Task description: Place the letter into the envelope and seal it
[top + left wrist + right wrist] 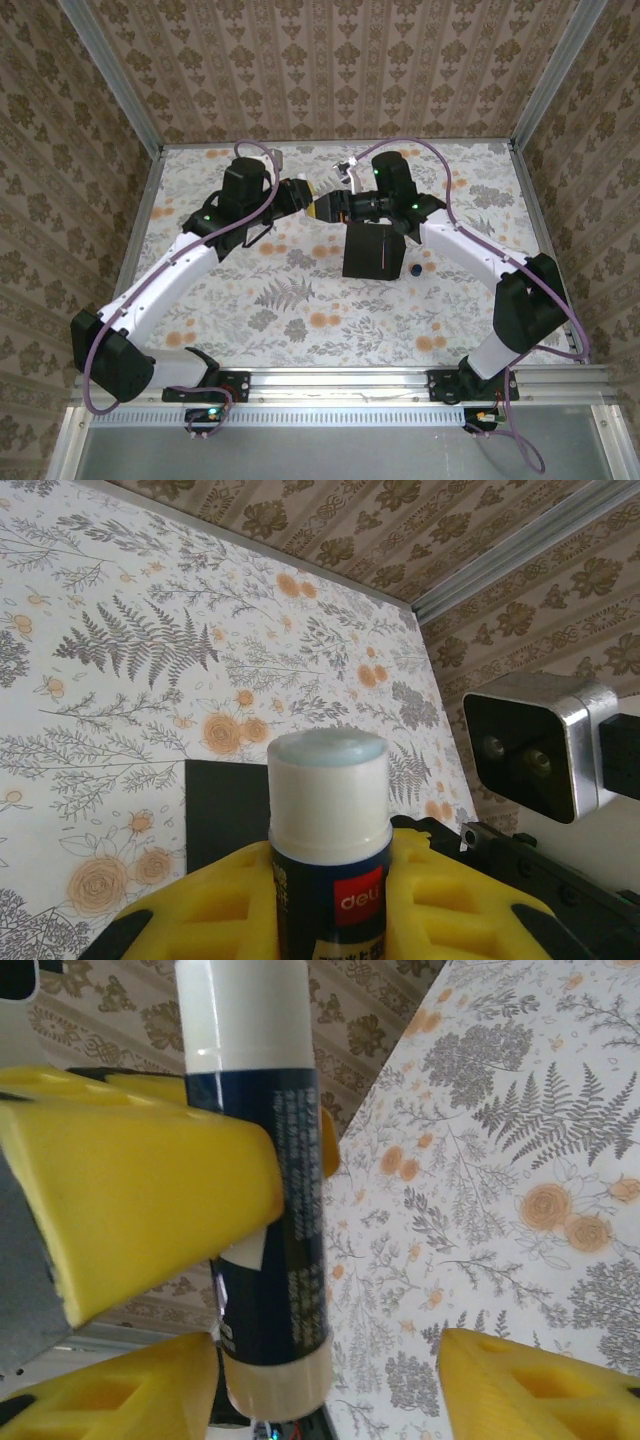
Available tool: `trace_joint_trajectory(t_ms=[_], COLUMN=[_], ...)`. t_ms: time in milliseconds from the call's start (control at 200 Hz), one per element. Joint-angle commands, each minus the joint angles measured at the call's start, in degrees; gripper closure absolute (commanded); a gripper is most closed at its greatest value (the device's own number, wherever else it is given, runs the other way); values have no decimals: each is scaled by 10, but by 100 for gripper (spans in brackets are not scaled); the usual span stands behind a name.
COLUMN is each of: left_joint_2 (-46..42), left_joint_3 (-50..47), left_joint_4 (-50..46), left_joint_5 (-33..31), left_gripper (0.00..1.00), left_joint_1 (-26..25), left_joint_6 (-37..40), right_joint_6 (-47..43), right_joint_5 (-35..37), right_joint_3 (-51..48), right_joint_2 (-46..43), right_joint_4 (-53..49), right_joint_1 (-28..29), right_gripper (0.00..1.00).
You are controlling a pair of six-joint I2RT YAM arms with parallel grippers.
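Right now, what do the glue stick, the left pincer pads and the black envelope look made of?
The glue stick: likely a plastic tube, glossy; glare shows on its white part, above a printed navy label.
The left pincer pads: yellow, matte, probably foam or soft rubber; moulded hollows, no shine.
The envelope: seemingly paper, matte black; flat and glare-free.

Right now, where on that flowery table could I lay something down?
Bare: the near tabletop strip between the flat black paper envelope and the metal front rail. Crowded: centre back, where the left fingers hold the cylindrical blue glue stick and the right fingers flank it.
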Motion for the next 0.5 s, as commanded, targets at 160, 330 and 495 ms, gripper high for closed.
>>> trace_joint_trajectory(t_ms=[160,330,495], left_joint_2=[7,4,6], left_joint_3=[-3,-5,-6], left_joint_4=[28,32,33], left_joint_5=[16,16,24], left_gripper=[100,100,100], left_joint_1=[-3,2,5], left_joint_6=[-12,-15,-16], right_joint_6=[5,14,17], right_joint_5=[-14,-16,-16], right_joint_3=[23,20,21], right_joint_2=[12,13,12], right_joint_4=[20,31,35], right_joint_1=[8,9,9], right_gripper=[52,58,61])
